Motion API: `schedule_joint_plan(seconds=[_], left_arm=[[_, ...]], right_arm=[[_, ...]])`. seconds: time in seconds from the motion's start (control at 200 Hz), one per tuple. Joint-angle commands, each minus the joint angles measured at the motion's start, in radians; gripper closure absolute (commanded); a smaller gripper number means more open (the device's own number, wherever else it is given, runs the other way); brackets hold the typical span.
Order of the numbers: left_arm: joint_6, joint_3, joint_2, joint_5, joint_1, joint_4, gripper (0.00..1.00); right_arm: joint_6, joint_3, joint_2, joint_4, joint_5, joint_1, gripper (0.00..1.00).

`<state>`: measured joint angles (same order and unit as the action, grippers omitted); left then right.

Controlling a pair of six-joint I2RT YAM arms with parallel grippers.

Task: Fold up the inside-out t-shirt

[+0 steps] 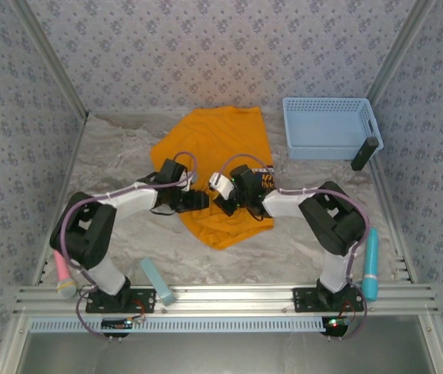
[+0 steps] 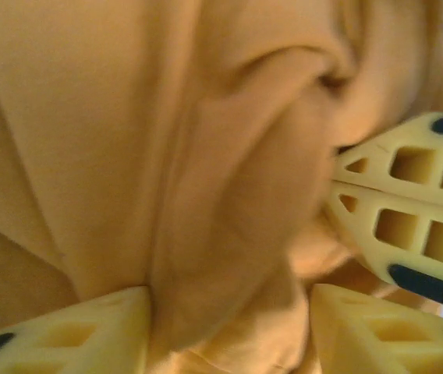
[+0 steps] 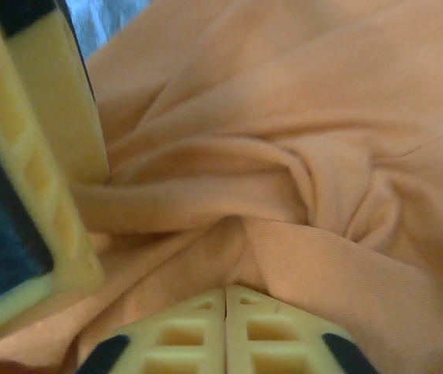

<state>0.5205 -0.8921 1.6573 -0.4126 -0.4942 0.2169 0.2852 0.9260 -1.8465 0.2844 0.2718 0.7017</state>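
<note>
The inside-out t-shirt (image 1: 215, 140) lies rumpled mid-table, left of the blue basket (image 1: 327, 132). Over its near half the left gripper (image 2: 231, 300) stands spread, astride a raised fold. The right gripper (image 3: 226, 294) is pressed together, seemingly nipping a gathered ridge. The cotton looks light and limp, so it will likely sag and bunch. Hems, shoulders and side seams probably offer the surest holds, drawn taut between both arms.

One orange-yellow t-shirt (image 1: 214, 140) lies beneath two grippers, the left gripper (image 1: 200, 201) and the right gripper (image 1: 223, 204), with one light blue basket (image 1: 327, 146) and one dark cylinder (image 1: 364, 153) beyond the right gripper, and one pale blue block (image 1: 157, 281) on the near side of the left gripper.
</note>
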Motion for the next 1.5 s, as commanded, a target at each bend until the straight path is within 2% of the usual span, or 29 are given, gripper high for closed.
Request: schedule_joint_plan(seconds=[0.0, 0.09, 0.175, 0.305, 0.45, 0.51, 0.595, 0.645, 0.68, 0.72, 0.785, 0.949, 1.029, 1.169, 1.219, 1.264, 1.294, 1.354, 1.414, 1.494], left_arm=[[-0.024, -0.061, 0.013, 0.063, -0.003, 0.040, 0.61], [-0.074, -0.075, -0.009, 0.000, 0.011, 0.071, 0.88], [-0.104, -0.060, -0.086, -0.009, 0.034, 0.092, 1.00], [-0.109, 0.024, -0.187, -0.062, 0.098, 0.096, 1.00], [-0.121, 0.135, -0.182, -0.125, 0.111, 0.040, 1.00], [-0.102, 0.173, -0.180, -0.145, 0.111, -0.008, 0.95], [-0.067, 0.214, -0.188, -0.166, 0.111, -0.079, 0.84], [-0.059, 0.224, -0.198, -0.177, 0.109, -0.094, 0.72], [-0.060, 0.221, -0.210, -0.180, 0.109, -0.091, 0.62], [-0.062, 0.215, -0.227, -0.181, 0.109, -0.083, 0.57], [-0.062, 0.192, -0.256, -0.181, 0.108, -0.065, 0.54], [-0.052, 0.098, -0.244, -0.151, 0.080, -0.039, 0.49], [-0.056, 0.050, -0.180, -0.123, 0.050, -0.030, 0.48], [-0.074, -0.009, -0.077, -0.109, 0.010, -0.013, 0.49], [-0.071, -0.008, -0.054, -0.105, 0.008, -0.024, 0.53], [-0.074, -0.008, -0.033, -0.094, 0.009, -0.027, 0.66], [-0.079, -0.011, -0.025, -0.089, 0.011, -0.025, 0.75], [-0.094, -0.015, -0.019, -0.103, 0.022, -0.021, 0.90], [-0.092, -0.013, -0.040, -0.135, 0.050, -0.026, 1.00], [-0.059, 0.026, -0.103, -0.206, 0.104, -0.078, 1.00]], right_arm=[[-0.019, -0.013, 0.017, 0.056, 0.003, -0.007, 1.00], [-0.059, -0.055, 0.101, 0.058, 0.067, -0.028, 1.00], [-0.118, -0.111, 0.214, 0.053, 0.156, -0.069, 1.00], [-0.120, -0.199, 0.350, -0.046, 0.159, -0.123, 1.00], [-0.087, -0.291, 0.338, -0.091, 0.085, -0.127, 1.00], [-0.081, -0.303, 0.337, -0.092, 0.031, -0.116, 1.00], [-0.025, -0.281, 0.360, -0.114, 0.017, -0.089, 1.00], [0.040, -0.248, 0.373, -0.156, 0.016, -0.072, 0.92], [0.099, -0.212, 0.382, -0.204, 0.023, -0.062, 0.80], [0.164, -0.174, 0.391, -0.240, 0.026, -0.049, 0.73], [0.240, -0.117, 0.390, -0.270, 0.050, -0.041, 0.64], [0.326, 0.014, 0.275, -0.276, 0.057, -0.041, 0.63], [0.391, 0.030, 0.211, -0.254, 0.040, -0.025, 0.60], [0.469, 0.033, 0.120, -0.254, 0.055, -0.009, 0.61], [0.458, 0.034, 0.096, -0.242, 0.068, -0.017, 0.69], [0.439, 0.032, 0.085, -0.222, 0.069, -0.024, 0.85], [0.425, 0.030, 0.087, -0.209, 0.070, -0.029, 1.00], [0.372, -0.005, 0.133, -0.144, 0.107, -0.049, 1.00], [0.280, -0.069, 0.209, -0.022, 0.171, -0.081, 1.00], [0.178, -0.146, 0.306, 0.082, 0.250, -0.124, 1.00]])
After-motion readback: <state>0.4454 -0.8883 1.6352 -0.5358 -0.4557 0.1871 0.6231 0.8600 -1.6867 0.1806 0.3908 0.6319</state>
